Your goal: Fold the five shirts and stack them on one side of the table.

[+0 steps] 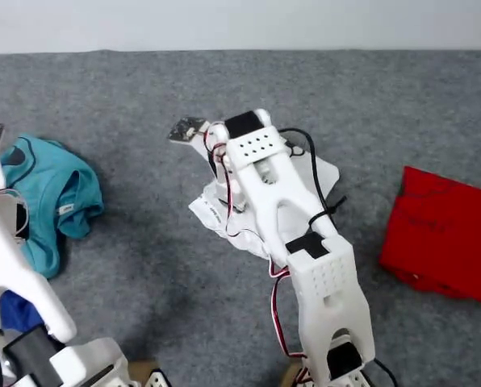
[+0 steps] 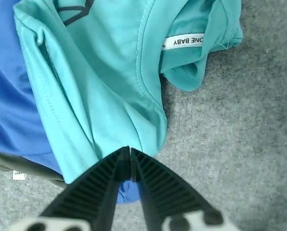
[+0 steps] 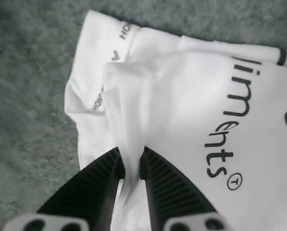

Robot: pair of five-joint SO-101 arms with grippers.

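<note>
Fabric of the white shirt rises in a ridge between the fingers of the right gripper, which pinch it. The left gripper has its fingers pressed together, tips well above the teal shirt hem, blue shirt beside them

Red shirt: folded to a flat, neat rectangle, lying alone at the table's right side. A few faint creases showing.

White shirt: mid-table, unfolded and crumpled, w/ black lettering on the front and a printed neckband. A ridge of fabric is bunched up nr the collar. It sits between red and teal, touching neither.

Teal shirt: left side, unfolded, in a rumpled heap. Neck opening is up w/ a white label showing, plus part of a dark print.

Blue shirt: unfolded, under the teal one, sticking out at its near edge.
</note>
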